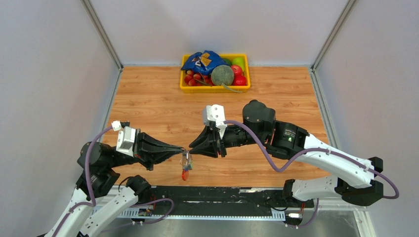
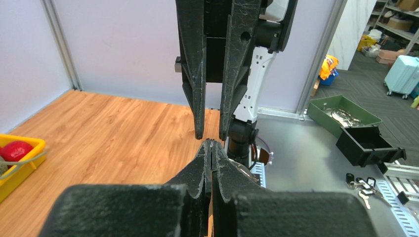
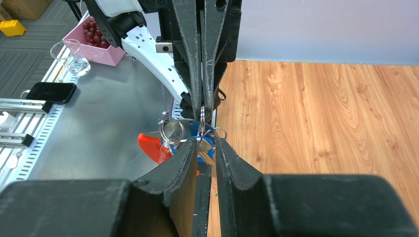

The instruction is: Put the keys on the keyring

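Note:
The keyring bunch hangs above the table's near edge, between the two grippers. In the right wrist view I see its red clip, silver rings and the blue-headed keys hanging together. My left gripper is shut on a thin silver ring at the top of the bunch; in the left wrist view only a sliver of metal shows at the tips. My right gripper faces it tip to tip, jaws slightly apart, with a key's blade hanging just beyond its fingertips.
A yellow tray with toy fruit and a blue bag stands at the table's far middle. Off the table, a green bin and loose keys lie on the metal bench. A pink box and a phone are also there.

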You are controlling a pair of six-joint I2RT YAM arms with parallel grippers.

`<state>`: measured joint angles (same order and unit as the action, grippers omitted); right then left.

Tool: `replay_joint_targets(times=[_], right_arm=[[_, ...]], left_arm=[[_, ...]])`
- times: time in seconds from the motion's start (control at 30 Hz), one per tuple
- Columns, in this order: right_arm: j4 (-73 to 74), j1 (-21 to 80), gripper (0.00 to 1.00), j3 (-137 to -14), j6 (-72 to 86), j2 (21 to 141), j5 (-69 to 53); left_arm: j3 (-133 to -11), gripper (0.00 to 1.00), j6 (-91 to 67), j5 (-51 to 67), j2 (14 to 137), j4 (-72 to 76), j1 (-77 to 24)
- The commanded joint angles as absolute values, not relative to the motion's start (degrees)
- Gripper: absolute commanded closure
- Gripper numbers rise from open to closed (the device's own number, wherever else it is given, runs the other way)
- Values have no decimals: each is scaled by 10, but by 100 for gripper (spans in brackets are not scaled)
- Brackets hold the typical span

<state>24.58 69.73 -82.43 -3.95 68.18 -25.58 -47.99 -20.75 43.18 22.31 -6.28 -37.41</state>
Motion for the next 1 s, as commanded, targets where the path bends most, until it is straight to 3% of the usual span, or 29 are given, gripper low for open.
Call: replay_joint_targets(times=[0.0, 0.4, 0.6, 0.97], right_arm=[[218, 701, 76, -833, -25, 684, -272], [214, 701, 81, -836, -19, 700, -289], [214, 703, 100, -830, -19, 699, -291], [210, 703, 100, -795, -17, 693, -317]], left_arm=[[-480, 100, -213, 431, 217, -27, -374], [-481, 100, -210, 426, 213, -29, -374], [-481, 100, -208, 426, 212, -28, -374], [-484, 100, -219, 427, 206, -4, -374]])
